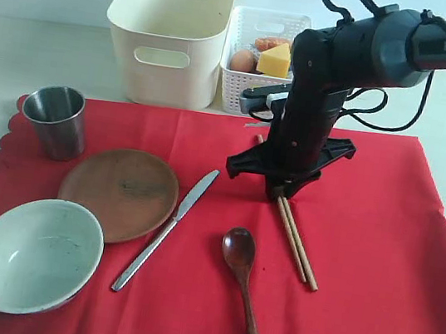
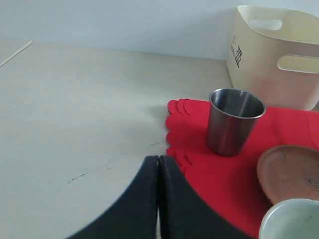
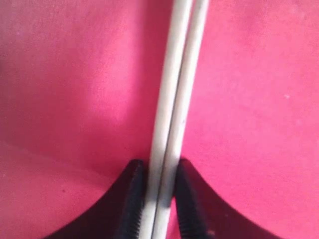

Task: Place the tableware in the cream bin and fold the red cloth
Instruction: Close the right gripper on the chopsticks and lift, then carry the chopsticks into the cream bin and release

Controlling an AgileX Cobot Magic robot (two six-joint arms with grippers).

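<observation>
step in hand: lifting the chopsticks (image 1: 298, 247). the right gripper (image 1: 282, 193) is clamped on both sticks, partway along them, on the red cloth (image 1: 380, 241) right of centre. lift vertically and keep the pair level so neither slips, then carry to the cream bin (image 1: 163, 74) behind the cloth. the sticks are slim, smooth and wooden, touching side by side. the left gripper (image 2: 158, 167) is closed, empty, above the table (image 2: 75, 99).
</observation>
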